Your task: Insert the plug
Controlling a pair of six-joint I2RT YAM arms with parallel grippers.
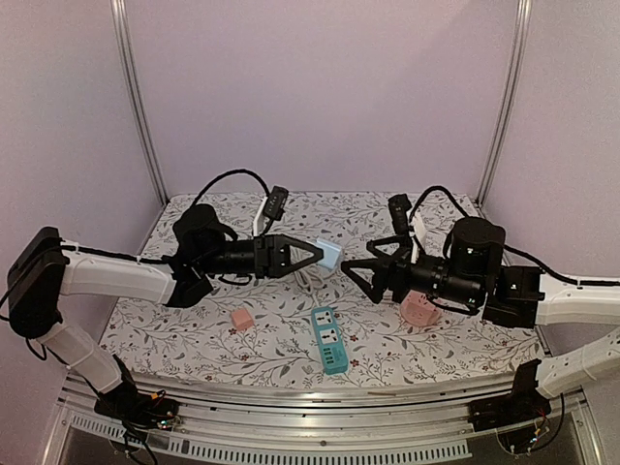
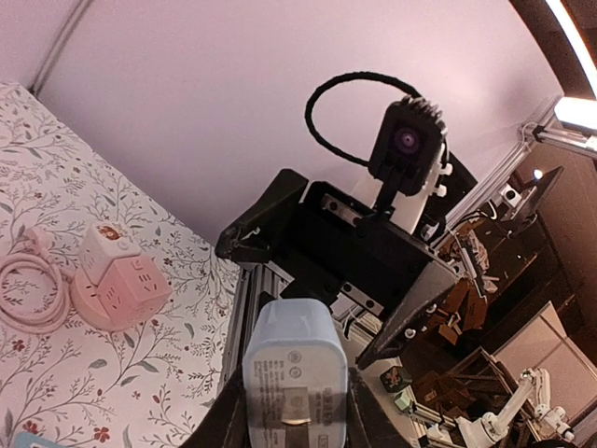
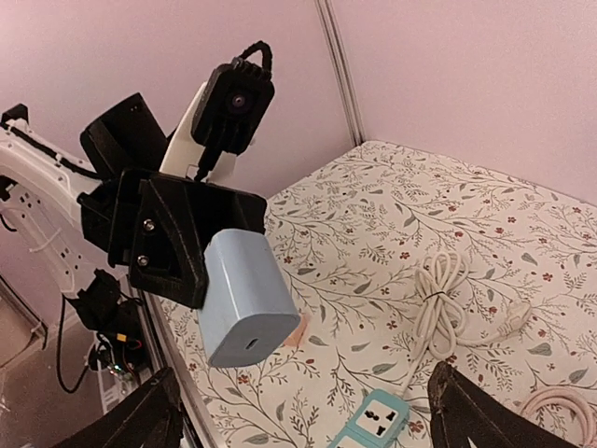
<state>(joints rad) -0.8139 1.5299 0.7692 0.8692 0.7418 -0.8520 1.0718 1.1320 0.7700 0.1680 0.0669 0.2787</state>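
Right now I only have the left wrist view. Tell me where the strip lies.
Observer: The strip lies sockets up, nearer the bases than the gap between the left end effector and the right end effector.
Operator: Name what lies beside it.
Observer: A pink block, to its left, not touching.
Operator: Describe the adapter's far end.
Observer: The adapter, gripped in the left end effector, shows one small slot there.

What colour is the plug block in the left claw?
The plug block is pale blue; right wrist view shows it best.
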